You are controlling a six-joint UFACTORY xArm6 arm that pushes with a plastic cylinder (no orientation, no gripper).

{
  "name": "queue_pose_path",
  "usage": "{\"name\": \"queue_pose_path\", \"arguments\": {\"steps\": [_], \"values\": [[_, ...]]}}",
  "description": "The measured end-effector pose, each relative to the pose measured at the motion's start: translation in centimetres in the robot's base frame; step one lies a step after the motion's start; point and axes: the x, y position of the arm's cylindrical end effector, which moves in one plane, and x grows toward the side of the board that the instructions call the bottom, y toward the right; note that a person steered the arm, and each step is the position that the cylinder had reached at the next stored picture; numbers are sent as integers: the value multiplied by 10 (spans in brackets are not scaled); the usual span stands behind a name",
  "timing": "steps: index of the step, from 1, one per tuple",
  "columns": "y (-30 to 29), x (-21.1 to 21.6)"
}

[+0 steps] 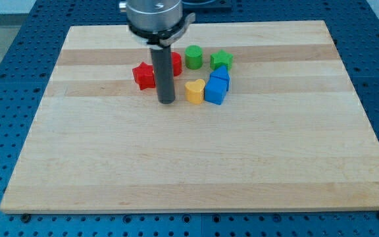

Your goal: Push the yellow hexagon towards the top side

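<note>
Resting on the pale wooden board point(196, 158), my tip point(167, 103) is the lower end of a straight dark rod, so you are looking at no jaws that could open or close, and it is gripping nothing. You are seeing it standing in the upper middle of the board, just below and between two red plastic blocks. The red star-shaped block point(143, 75) is sitting just to the view's left of the rod, and the other red block point(175, 62), whose shape you cannot make out because the rod is covering part of it, is lying right behind it.

Off to the view's right of my tip, with a small gap between, the yellow plastic block point(194, 91) is sitting; you are asked for a hexagon, though from this angle it is looking more like a heart with a notch on top. It is touching the larger blue plastic cube point(216, 91) on its right. A smaller blue block point(220, 74) is sitting just above that cube. The green cylinder point(193, 56) and the green star-shaped block point(221, 60) are lying nearer the view's top.
</note>
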Motion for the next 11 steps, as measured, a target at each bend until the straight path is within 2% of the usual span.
{"name": "queue_pose_path", "arguments": {"steps": [3,5,8,10,11], "values": [[-22,8],[-21,-19],[31,-35],[38,-41],[42,-64]]}}
